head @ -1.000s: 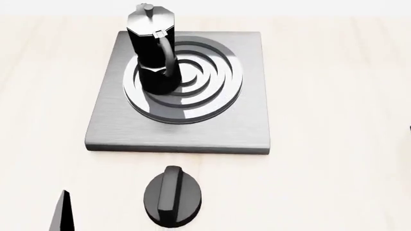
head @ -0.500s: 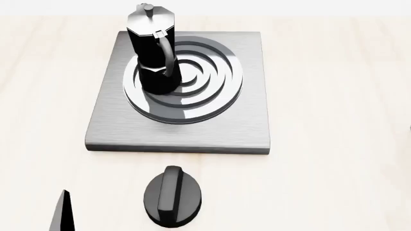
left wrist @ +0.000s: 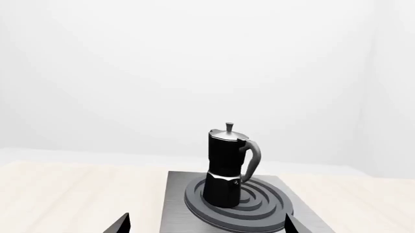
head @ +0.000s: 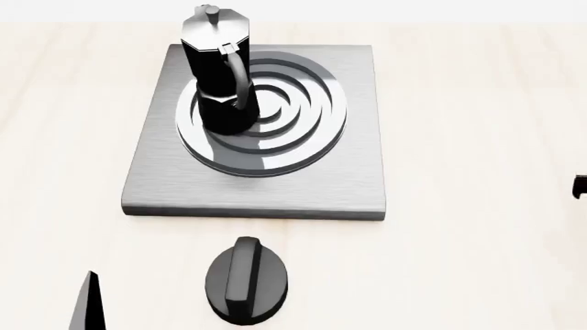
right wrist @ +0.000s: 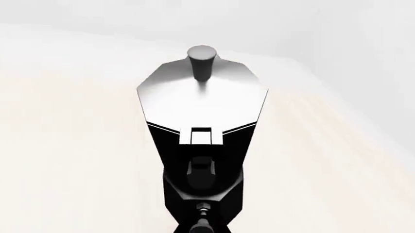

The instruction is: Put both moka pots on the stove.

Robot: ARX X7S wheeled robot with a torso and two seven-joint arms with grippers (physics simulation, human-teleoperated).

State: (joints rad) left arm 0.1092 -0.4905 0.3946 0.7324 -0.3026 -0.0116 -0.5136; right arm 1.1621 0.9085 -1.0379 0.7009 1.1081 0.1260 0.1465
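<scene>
While moka pot point(head: 218, 72) stands upright on stove point(head: 358, 179), handle toward robot, end effector state unclear.

Moka pot point(head: 217, 72), upper left of head view: black faceted body, silver-grey lid, black handle. Stove point(head: 261, 185): brushed grey slab, fine streaks; burner point(head: 284, 117) of concentric rings, alternating dark grey and pale silver. Dial knob point(head: 246, 280), bottom centre of head view: matte black. Table point(head: 477, 261): pale cream wood grain. Second moka pot point(right wrist: 201, 126), centre of right wrist view: black body, silver lid shading white to grey, grey top knob. Background wall point(left wrist: 194, 73): plain white-grey.
</scene>
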